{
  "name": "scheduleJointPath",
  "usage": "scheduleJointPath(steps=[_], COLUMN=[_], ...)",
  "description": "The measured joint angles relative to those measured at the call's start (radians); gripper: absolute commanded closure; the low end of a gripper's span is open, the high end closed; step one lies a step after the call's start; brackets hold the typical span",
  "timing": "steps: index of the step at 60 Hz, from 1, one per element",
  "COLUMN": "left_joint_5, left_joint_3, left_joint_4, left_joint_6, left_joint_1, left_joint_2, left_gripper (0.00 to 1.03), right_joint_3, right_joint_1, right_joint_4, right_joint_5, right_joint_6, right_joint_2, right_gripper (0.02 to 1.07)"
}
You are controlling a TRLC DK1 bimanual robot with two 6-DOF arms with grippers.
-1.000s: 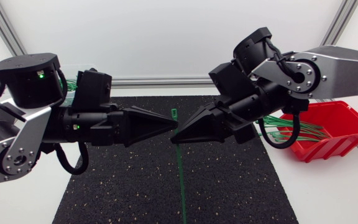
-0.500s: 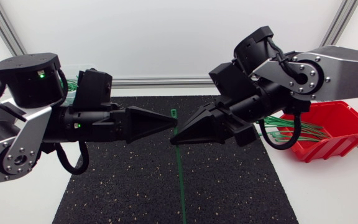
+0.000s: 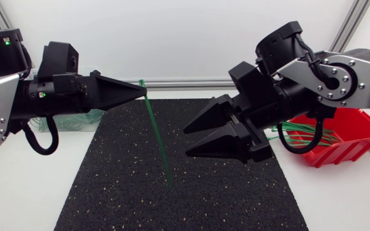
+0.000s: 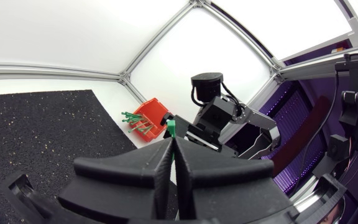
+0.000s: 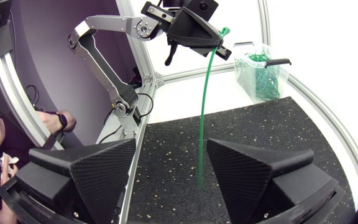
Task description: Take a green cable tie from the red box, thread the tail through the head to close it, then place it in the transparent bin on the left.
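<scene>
My left gripper (image 3: 142,90) is shut on the head end of a green cable tie (image 3: 158,138), above the mat's back left part. The tie hangs down from it as a long straight strap, its tail tip near the black mat (image 3: 127,192). In the left wrist view the tie's head (image 4: 171,129) pokes out above the closed fingertips (image 4: 166,154). My right gripper (image 3: 187,141) stands open to the right of the strap, apart from it. In the right wrist view the strap (image 5: 206,106) hangs ahead of the open right gripper (image 5: 169,165).
The red box (image 3: 342,138) with more green ties stands at the right, behind my right arm. The transparent bin (image 5: 261,71) holding closed green ties stands at the back left; my left arm hides most of the bin (image 3: 76,119) in the head view.
My right gripper has opened and let go of the tie. My left gripper has closed on the head end and carried it up and to the left; the strap now hangs slanted.
</scene>
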Motion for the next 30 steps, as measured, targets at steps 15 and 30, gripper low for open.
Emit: scheduleJointPath(steps=[15, 30], left_joint_5=[0.105, 0.152], left_joint_3=[0.026, 0.03], left_joint_4=[-0.025, -0.043], left_joint_6=[0.0, 0.004], left_joint_1=[0.109, 0.15], left_joint_2=[0.034, 0.099], left_gripper=[0.99, 0.99], right_joint_3=[-0.007, -0.047], right_joint_1=[-0.003, 0.015], right_joint_4=[0.06, 0.295], right_joint_5=[0.284, 0.512], right_joint_6=[-0.103, -0.094], right_joint_2=[-0.003, -0.001], right_gripper=[0.05, 0.05])
